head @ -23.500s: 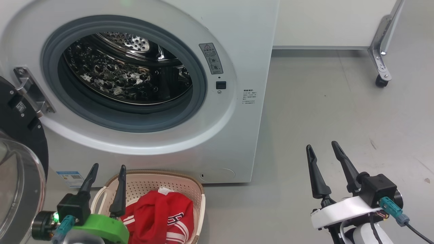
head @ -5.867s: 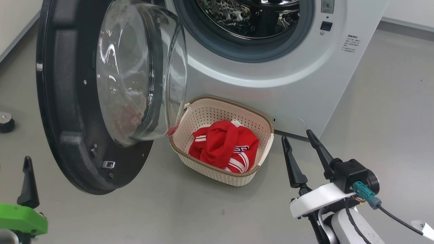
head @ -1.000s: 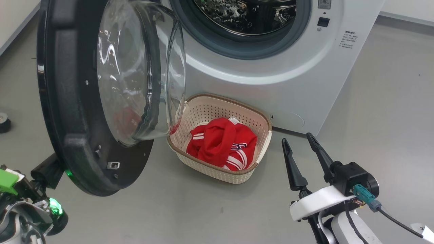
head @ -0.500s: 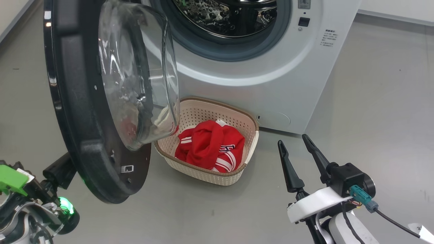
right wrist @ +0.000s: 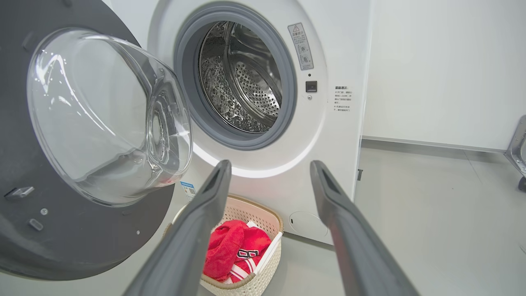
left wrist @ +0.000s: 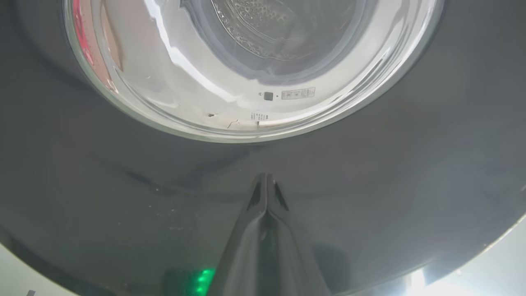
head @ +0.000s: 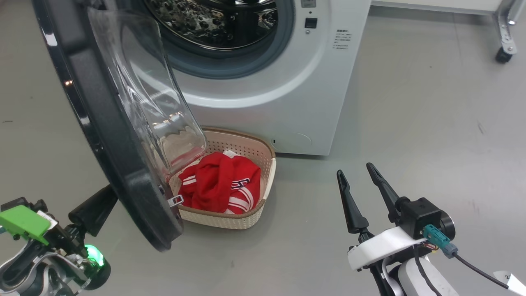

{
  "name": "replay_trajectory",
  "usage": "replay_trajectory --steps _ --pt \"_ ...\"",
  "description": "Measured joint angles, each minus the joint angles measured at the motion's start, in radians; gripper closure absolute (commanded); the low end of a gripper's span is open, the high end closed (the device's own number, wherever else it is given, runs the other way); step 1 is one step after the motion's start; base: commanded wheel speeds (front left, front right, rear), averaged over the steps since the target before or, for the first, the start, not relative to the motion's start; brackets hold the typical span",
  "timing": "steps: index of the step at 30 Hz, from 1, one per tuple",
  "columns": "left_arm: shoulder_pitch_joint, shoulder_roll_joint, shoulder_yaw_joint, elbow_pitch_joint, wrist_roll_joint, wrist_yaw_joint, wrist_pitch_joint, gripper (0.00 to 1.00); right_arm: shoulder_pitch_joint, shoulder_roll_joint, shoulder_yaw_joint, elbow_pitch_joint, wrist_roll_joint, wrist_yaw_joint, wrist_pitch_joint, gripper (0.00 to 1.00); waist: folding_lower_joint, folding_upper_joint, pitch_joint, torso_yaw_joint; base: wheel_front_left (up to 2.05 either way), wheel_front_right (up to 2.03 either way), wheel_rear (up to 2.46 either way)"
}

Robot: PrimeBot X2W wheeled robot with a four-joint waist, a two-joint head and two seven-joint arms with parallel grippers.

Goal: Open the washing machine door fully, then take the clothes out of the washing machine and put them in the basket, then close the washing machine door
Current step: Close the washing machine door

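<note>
Last step by the look of it: shutting door, clothes already out.

Left gripper (left wrist: 266, 179) w/ two long dark fingers at 7 o'clock of head view, pressed closed on nothing. In L wrist view, tips meeting own reflection on large round black-rimmed washing machine door (head: 102, 135), so prob. touching. Door part swung, bulging clear glass bowl (head: 144, 94) hanging over small cream perforated plastic basket (head: 250, 218) at 6 o'clock. Bright red white-striped clothes (head: 224, 185) bunched inside basket, just in front of big white front-loading washing machine (head: 287, 102). Right gripper (head: 354, 169) at 4 o'clock, fingers spread wide, empty, well apart from everything.

To do well: push w/ closed tips on black rim, not glass, far from hinge side. Sweep steady arc toward opening at 12 o'clock. Press till small metal latch tongue (head: 176, 200) seats. Mind door's lower edge passing basket: nudge risk. Leave R arm parked.

Hard to tell: L fingertips behind door in head view. Hinge out of sight. Basket's left side + some garment behind bowl and rim. Door-to-basket clearance unclear. Top of steel perforated drum (head: 213, 20) cropped, though no cloth seen inside in R wrist view.
</note>
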Motion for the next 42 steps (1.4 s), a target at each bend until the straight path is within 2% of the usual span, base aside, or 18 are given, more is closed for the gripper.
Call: replay_trajectory --steps 10,27,42 --pt "0.012 -0.006 -0.026 -0.011 -0.001 0.0 -0.036 1.0 0.0 0.0 0.003 -0.004 0.0 -0.002 0.0 0.0 0.0 0.0 -0.001 -0.132 0.0 0.0 0.0" --pt "0.009 -0.012 -0.016 0.021 -0.035 0.0 -0.169 1.0 0.0 0.001 0.013 -0.021 0.0 -0.003 0.0 0.0 0.0 0.0 0.02 -0.353 0.0 0.0 0.0" --pt "-0.077 -0.021 0.025 0.078 -0.088 0.0 -0.333 1.0 0.0 0.002 0.022 -0.045 0.014 -0.01 0.0 0.0 0.0 0.0 0.068 -0.488 0.0 0.0 0.0"
